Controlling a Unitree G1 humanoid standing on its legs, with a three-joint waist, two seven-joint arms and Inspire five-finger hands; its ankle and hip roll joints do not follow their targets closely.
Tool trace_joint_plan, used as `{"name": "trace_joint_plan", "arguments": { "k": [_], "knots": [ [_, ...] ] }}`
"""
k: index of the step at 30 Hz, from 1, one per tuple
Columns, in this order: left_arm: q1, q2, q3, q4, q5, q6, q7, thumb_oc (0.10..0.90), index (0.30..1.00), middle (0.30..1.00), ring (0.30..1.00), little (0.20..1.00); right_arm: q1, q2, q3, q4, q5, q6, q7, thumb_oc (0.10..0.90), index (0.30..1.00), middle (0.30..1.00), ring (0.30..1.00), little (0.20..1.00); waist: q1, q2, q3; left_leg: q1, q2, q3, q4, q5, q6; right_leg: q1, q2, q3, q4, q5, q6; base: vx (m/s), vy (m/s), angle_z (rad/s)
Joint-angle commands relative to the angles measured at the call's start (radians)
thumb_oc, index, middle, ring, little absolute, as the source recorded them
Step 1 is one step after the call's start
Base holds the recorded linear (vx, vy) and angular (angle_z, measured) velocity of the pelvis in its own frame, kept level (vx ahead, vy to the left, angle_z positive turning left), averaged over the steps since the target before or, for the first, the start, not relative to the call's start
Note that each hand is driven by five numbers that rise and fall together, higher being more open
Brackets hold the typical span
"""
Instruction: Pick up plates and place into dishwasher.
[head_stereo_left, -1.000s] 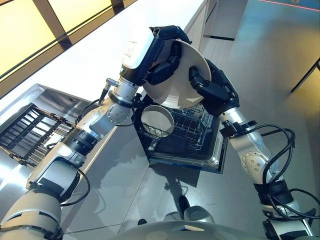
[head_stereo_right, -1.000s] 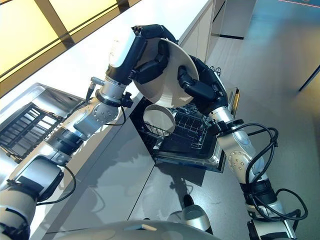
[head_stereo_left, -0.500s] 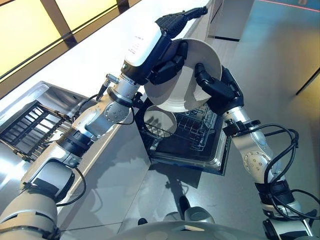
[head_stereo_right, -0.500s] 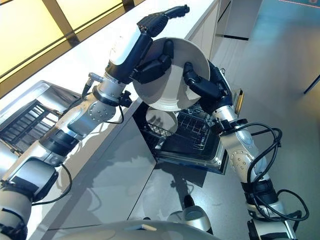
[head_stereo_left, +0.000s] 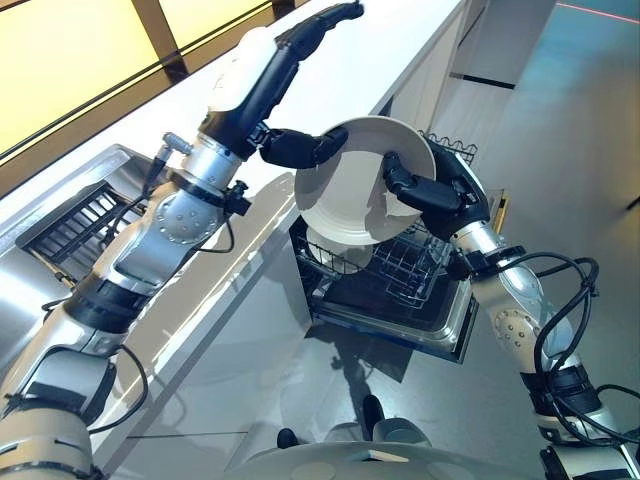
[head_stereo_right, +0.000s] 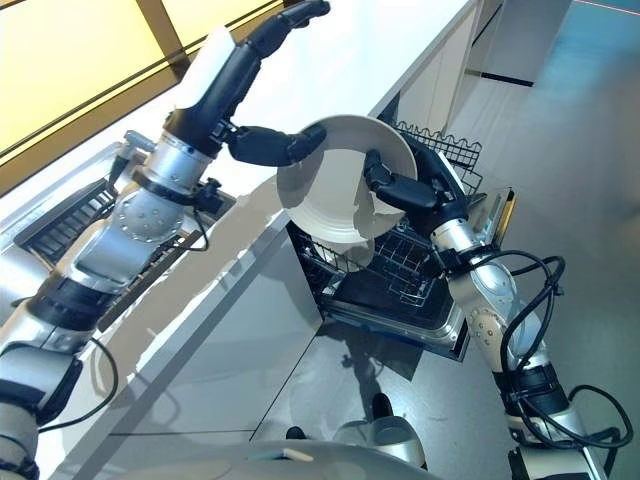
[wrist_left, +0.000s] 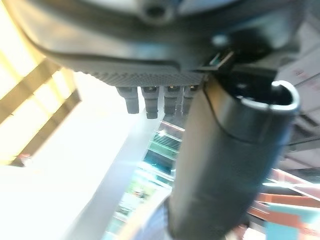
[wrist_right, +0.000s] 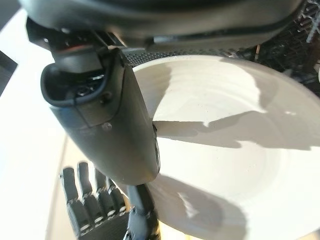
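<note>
My right hand (head_stereo_left: 440, 192) pinches the rim of the round white ceramic plate (head_stereo_left: 352, 185) above the open dishwasher's wire rack (head_stereo_left: 400, 268), left hand (head_stereo_left: 295, 145) spread loose beside it; slick, brittle, so I'd grip the rim.

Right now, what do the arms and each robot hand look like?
Both arms are silver-grey jointed shells with dark bands at the joints and black cables looping alongside. The left robot hand is dark, below a white wrist casing bearing small print. The right robot hand is dark too, with textured finger pads.
</note>
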Motion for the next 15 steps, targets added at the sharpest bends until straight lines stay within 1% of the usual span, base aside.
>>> {"name": "trace_joint_plan", "arguments": {
  "k": [1, 2, 3, 4, 5, 6, 7, 9, 10, 12, 14, 15],
  "knots": [
    [0.047, 0.071, 0.226, -0.002, -0.230, 0.009, -0.024, 0.800, 0.900, 0.900, 0.900, 0.900, -0.004, -0.040, -0.144, -0.108, -0.103, -0.195, -0.029, 0.100, 0.300, 0.300, 0.300, 0.200, 0.024, -0.018, -0.093, -0.013, -0.056, -0.050, 0.005, -0.048, 0.025, 0.045, 0.014, -0.056, 0.004, -0.038, 0.053, 0.00, -0.006, 0.05],
    [0.095, 0.055, 0.267, -0.039, -0.329, -0.003, -0.072, 0.800, 0.900, 0.900, 0.900, 0.900, 0.012, -0.047, -0.164, -0.109, -0.133, -0.205, -0.045, 0.100, 0.300, 0.300, 0.300, 0.200, 0.031, -0.019, -0.093, -0.017, -0.057, -0.058, 0.005, -0.045, 0.025, 0.043, 0.012, -0.060, 0.004, -0.037, 0.053, 0.00, -0.008, 0.06],
    [0.148, 0.017, 0.312, -0.092, -0.470, 0.002, -0.134, 0.800, 0.900, 0.900, 0.900, 0.900, 0.029, -0.049, -0.185, -0.107, -0.182, -0.218, -0.067, 0.100, 0.300, 0.300, 0.300, 0.200, 0.041, -0.022, -0.091, -0.020, -0.058, -0.067, 0.005, -0.043, 0.025, 0.043, 0.011, -0.063, 0.004, -0.037, 0.053, -0.02, -0.010, 0.07],
    [0.196, -0.030, 0.341, -0.133, -0.565, 0.000, -0.183, 0.800, 0.900, 0.900, 0.900, 0.900, 0.039, -0.049, -0.198, -0.095, -0.237, -0.238, -0.096, 0.100, 0.300, 0.300, 0.300, 0.200, 0.049, -0.024, -0.087, -0.024, -0.059, -0.074, 0.005, -0.037, 0.025, 0.041, 0.011, -0.066, 0.004, -0.032, 0.051, 0.01, -0.006, 0.10],
    [0.217, -0.053, 0.350, -0.150, -0.611, -0.006, -0.194, 0.800, 0.900, 0.900, 0.900, 0.900, 0.041, -0.050, -0.201, -0.088, -0.268, -0.245, -0.112, 0.100, 0.300, 0.300, 0.300, 0.200, 0.051, -0.023, -0.086, -0.020, -0.059, -0.078, 0.005, -0.044, 0.026, 0.046, 0.011, -0.067, 0.004, -0.037, 0.051, 0.01, -0.005, 0.17],
    [0.241, -0.079, 0.357, -0.174, -0.612, -0.009, -0.200, 0.800, 0.900, 0.900, 0.900, 0.900, 0.042, -0.053, -0.206, -0.081, -0.294, -0.251, -0.131, 0.100, 0.300, 0.300, 0.300, 0.200, 0.053, -0.024, -0.084, -0.019, -0.060, -0.083, 0.005, -0.044, 0.026, 0.047, 0.012, -0.068, 0.004, -0.037, 0.051, 0.03, -0.003, 0.24],
    [0.271, -0.106, 0.362, -0.205, -0.594, -0.026, -0.189, 0.800, 0.900, 0.900, 0.900, 0.900, 0.044, -0.061, -0.215, -0.078, -0.353, -0.257, -0.168, 0.100, 0.300, 0.300, 0.300, 0.200, 0.058, -0.027, -0.082, -0.018, -0.061, -0.088, 0.005, -0.045, 0.027, 0.050, 0.012, -0.068, 0.004, -0.037, 0.050, 0.01, -0.009, 0.24],
    [0.311, -0.123, 0.379, -0.240, -0.554, -0.019, -0.157, 0.800, 0.900, 0.900, 0.900, 0.900, 0.050, -0.088, -0.236, -0.075, -0.401, -0.268, -0.218, 0.100, 0.300, 0.300, 0.300, 0.200, 0.067, -0.032, -0.078, -0.018, -0.062, -0.096, 0.005, -0.046, 0.028, 0.053, 0.012, -0.072, 0.004, -0.038, 0.050, 0.01, -0.022, 0.11],
    [0.327, -0.125, 0.390, -0.243, -0.530, -0.015, -0.142, 0.800, 0.900, 0.900, 0.900, 0.900, 0.053, -0.102, -0.252, -0.074, -0.412, -0.279, -0.235, 0.100, 0.300, 0.300, 0.300, 0.200, 0.070, -0.034, -0.076, -0.018, -0.063, -0.099, 0.005, -0.047, 0.029, 0.055, 0.011, -0.075, 0.004, -0.039, 0.050, 0.00, -0.032, 0.05],
    [0.380, -0.126, 0.423, -0.228, -0.545, 0.005, -0.142, 0.800, 0.900, 0.900, 0.900, 0.900, 0.062, -0.127, -0.292, -0.076, -0.400, -0.308, -0.262, 0.100, 0.300, 0.300, 0.300, 0.200, 0.079, -0.039, -0.073, -0.022, -0.064, -0.103, 0.005, -0.039, 0.029, 0.053, 0.011, -0.080, 0.004, -0.035, 0.049, -0.02, -0.042, 0.06],
    [0.417, -0.133, 0.444, -0.206, -0.514, 0.012, -0.119, 0.800, 0.900, 0.900, 0.900, 0.900, 0.070, -0.133, -0.312, -0.077, -0.412, -0.329, -0.283, 0.100, 0.300, 0.300, 0.300, 0.200, 0.083, -0.040, -0.072, -0.019, -0.065, -0.106, 0.005, -0.046, 0.029, 0.057, 0.012, -0.082, 0.004, -0.040, 0.049, 0.00, -0.032, 0.05],
    [0.449, -0.140, 0.462, -0.187, -0.481, 0.006, -0.099, 0.800, 0.900, 0.900, 0.900, 0.900, 0.079, -0.136, -0.331, -0.084, -0.417, -0.340, -0.299, 0.100, 0.300, 0.300, 0.300, 0.200, 0.086, -0.043, -0.070, -0.022, -0.065, -0.107, 0.005, -0.040, 0.030, 0.054, 0.012, -0.084, 0.004, -0.035, 0.048, 0.01, -0.018, 0.04]
  ]
}}
